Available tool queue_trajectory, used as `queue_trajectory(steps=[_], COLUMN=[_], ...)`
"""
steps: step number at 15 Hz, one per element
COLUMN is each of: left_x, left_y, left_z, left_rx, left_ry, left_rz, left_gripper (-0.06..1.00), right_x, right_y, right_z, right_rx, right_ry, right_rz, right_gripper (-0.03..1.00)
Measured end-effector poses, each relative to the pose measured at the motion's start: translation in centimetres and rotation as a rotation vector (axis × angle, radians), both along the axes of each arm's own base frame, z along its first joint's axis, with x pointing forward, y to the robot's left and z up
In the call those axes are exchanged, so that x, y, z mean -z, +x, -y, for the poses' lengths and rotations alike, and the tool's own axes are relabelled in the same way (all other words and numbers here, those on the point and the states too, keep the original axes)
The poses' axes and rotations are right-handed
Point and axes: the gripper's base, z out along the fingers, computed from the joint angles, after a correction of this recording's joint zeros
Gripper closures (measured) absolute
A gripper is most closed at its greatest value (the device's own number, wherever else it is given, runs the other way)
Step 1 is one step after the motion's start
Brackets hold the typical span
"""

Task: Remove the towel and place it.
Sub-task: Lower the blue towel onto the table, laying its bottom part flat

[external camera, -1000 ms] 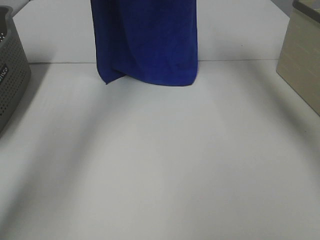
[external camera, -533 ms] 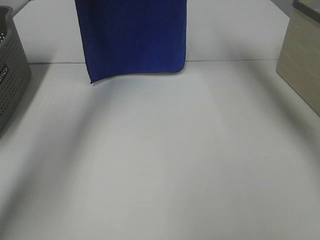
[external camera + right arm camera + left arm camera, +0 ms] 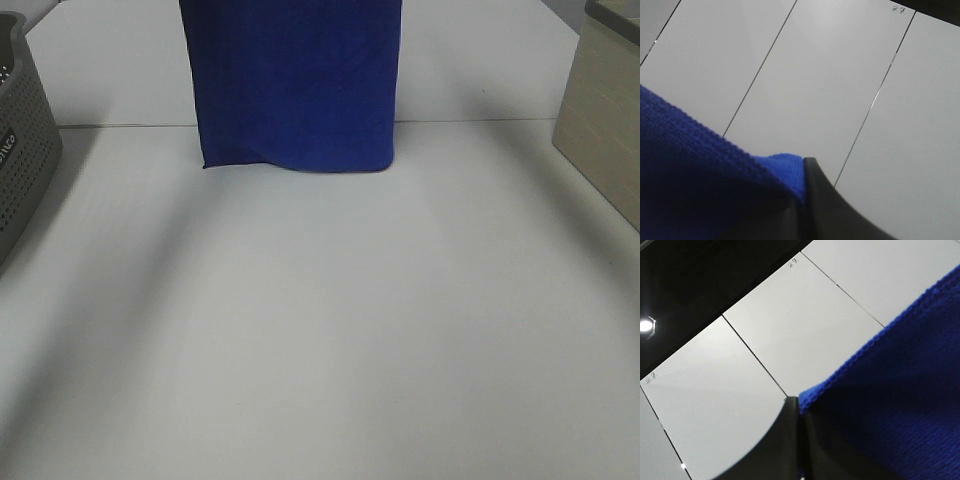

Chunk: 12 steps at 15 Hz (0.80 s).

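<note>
The towel [image 3: 292, 85], deep royal blue, hangs as a flat sheet at the back middle of the exterior view, its lower edge just above the white table [image 3: 320, 320]. Both grippers are above that view's frame. In the left wrist view my left gripper [image 3: 799, 407] is shut on a top corner of the towel [image 3: 900, 390]. My right gripper [image 3: 802, 200] in the right wrist view is shut on the other top corner of the towel [image 3: 695, 185]. Both wrist cameras look up at white ceiling panels.
A grey perforated basket [image 3: 22, 150] stands at the left edge of the table. A beige box [image 3: 605, 110] stands at the right edge. A seam [image 3: 480, 121] runs across the table just behind the towel's lower edge.
The hanging towel swung left and lifted slightly half a second ago, then came back right and lower. Its bottom fold has flattened out.
</note>
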Motion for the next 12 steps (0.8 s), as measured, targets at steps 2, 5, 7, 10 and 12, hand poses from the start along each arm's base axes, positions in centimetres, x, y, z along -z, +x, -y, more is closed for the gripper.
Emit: queue_trajectory(steps=[2,5,7,10,12], left_x=[0.0,0.1,0.2,-0.5,-2.1], left_y=[0.1,0.3,0.4,0.0,-1.1], left_z=[-0.3,-0.9,-0.8,-0.9,-1.1], left_rx=[-0.007,0.001,0.029,0.057,0.062], left_ry=[0.001,-0.003,-0.011,-0.047,-0.078], left_rz=[0.000,-0.005,-0.067,-0.184,-0.254], left_gripper=[0.94,0.94,0.94,0.94,0.94], right_x=[0.0,0.0,0.2,0.1,-0.8], right_y=[0.0,0.0,0.1,-0.2,-1.0], right_z=[0.0,-0.1,0.0,0.1,0.1], right_rx=[0.000,-0.010,-0.013,-0.021,-0.031], right_ry=[0.000,0.020,0.027,0.050,0.075], right_rz=[0.000,-0.007,-0.039,-0.118,-0.179], right_gripper=[0.95,0.95,0.95,0.95,0.95])
